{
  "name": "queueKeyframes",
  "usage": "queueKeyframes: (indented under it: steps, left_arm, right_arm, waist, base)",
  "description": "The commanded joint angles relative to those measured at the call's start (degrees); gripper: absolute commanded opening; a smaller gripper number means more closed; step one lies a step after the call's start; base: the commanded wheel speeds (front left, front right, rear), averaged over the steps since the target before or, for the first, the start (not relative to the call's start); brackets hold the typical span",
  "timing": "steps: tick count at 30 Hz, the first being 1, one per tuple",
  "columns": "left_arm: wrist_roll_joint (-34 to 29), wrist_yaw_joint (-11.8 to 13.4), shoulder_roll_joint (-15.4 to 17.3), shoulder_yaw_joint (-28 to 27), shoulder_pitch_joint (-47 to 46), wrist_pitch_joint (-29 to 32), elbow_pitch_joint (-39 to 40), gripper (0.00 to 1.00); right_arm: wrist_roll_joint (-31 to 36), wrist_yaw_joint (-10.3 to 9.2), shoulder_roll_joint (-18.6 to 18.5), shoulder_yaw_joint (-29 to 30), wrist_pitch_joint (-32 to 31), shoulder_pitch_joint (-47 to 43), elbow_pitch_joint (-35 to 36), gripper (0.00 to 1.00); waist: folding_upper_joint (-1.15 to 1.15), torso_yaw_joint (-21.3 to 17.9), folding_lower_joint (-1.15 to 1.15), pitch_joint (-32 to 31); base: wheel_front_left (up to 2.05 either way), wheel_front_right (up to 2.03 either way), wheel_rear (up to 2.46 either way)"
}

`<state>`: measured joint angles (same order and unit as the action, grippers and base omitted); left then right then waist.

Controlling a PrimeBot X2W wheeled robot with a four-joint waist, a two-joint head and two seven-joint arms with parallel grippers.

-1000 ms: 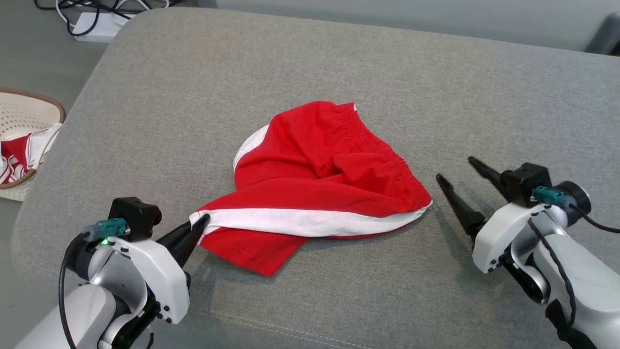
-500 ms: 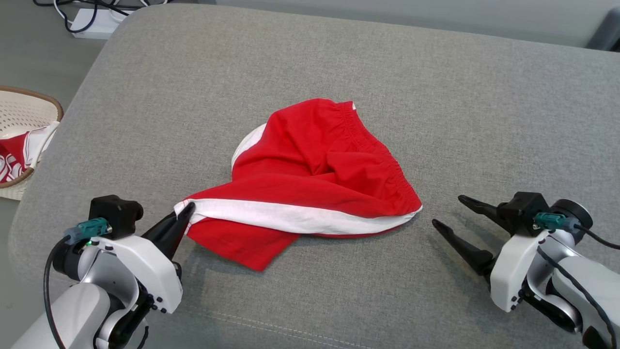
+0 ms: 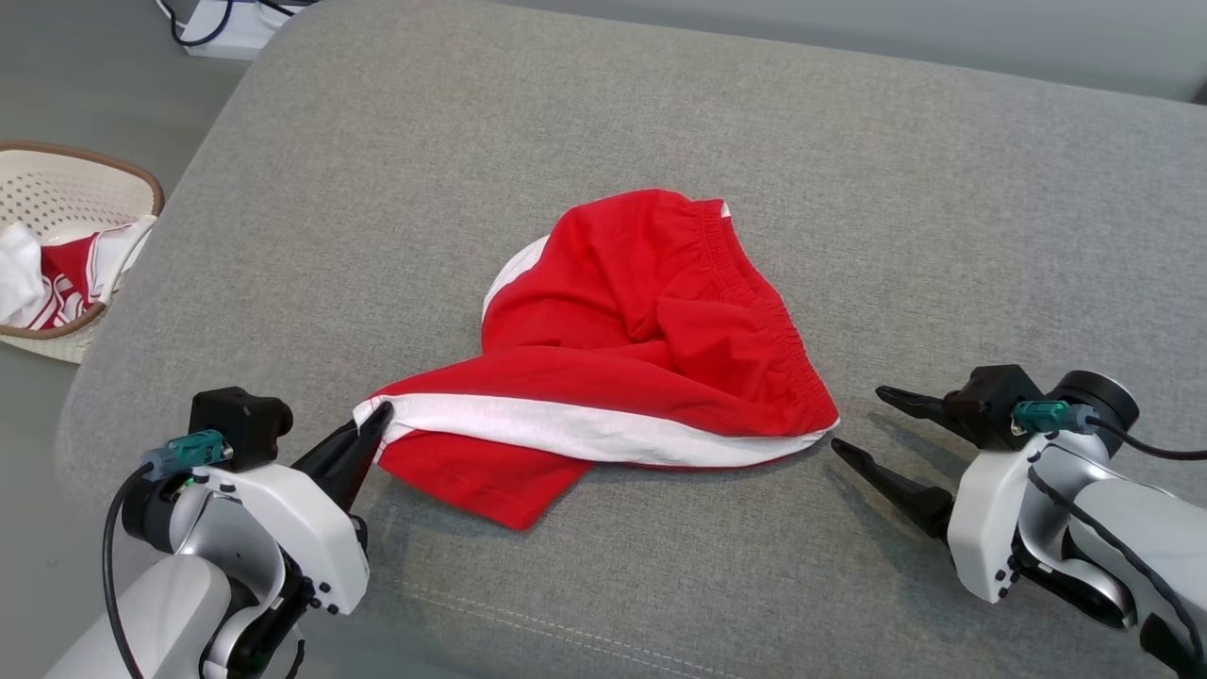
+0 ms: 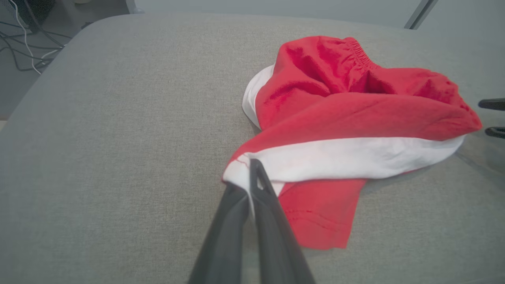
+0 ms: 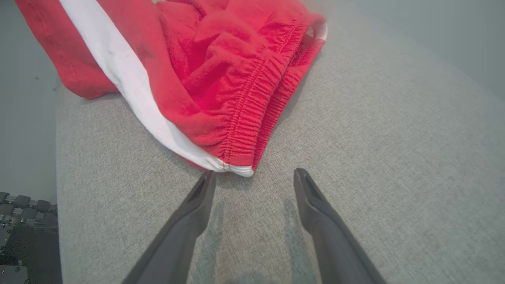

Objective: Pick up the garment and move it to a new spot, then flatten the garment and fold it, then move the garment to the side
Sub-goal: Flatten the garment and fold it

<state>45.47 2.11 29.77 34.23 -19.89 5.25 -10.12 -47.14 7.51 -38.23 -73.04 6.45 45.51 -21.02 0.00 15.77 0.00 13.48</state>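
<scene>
Left pincer (image 3: 377, 420) clamped on garment (image 3: 641, 349) corner; right pincer (image 3: 858, 418) wide apart, empty, beside waistband (image 3: 768, 316). Garment crumpled: flattening, folding, side-move remain.

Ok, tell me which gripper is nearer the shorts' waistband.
Right. The right gripper hovers open beside the waistband; the left gripper is shut on the striped hem at the far end.

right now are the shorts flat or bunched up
Bunched up: the red shorts lie twisted and creased on the cushion, corner pinched in the left gripper.
</scene>
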Motion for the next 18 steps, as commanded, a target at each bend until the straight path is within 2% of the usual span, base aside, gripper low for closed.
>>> queueKeyframes:
  steps: [1, 17, 18]
  left_arm:
    - [0.2, -0.1, 2.1, -2.5, -2.5, -0.6, 0.7, 0.0]
    - [0.1, -1.6, 0.0, -1.4, -5.1, -2.0, -1.5, 0.0]
    - [0.1, -1.7, -0.1, -1.4, -5.3, -2.1, -1.7, 0.0]
  right_arm:
    - [-0.4, -0.02, -0.9, 0.0, -0.4, -0.3, 0.6, 1.0]
    - [3.8, -0.02, -2.1, -0.3, -9.1, -2.2, 7.2, 1.0]
    - [3.9, -0.02, -2.2, -0.3, -9.2, -2.3, 7.4, 0.96]
  waist:
    - [0.0, 0.3, 0.0, 0.2]
    - [0.0, 1.6, 0.0, 2.1]
    - [0.0, 1.6, 0.0, 2.1]
  base:
    - [0.0, 0.0, 0.0]
    - [0.0, 0.0, 0.0]
    - [0.0, 0.0, 0.0]
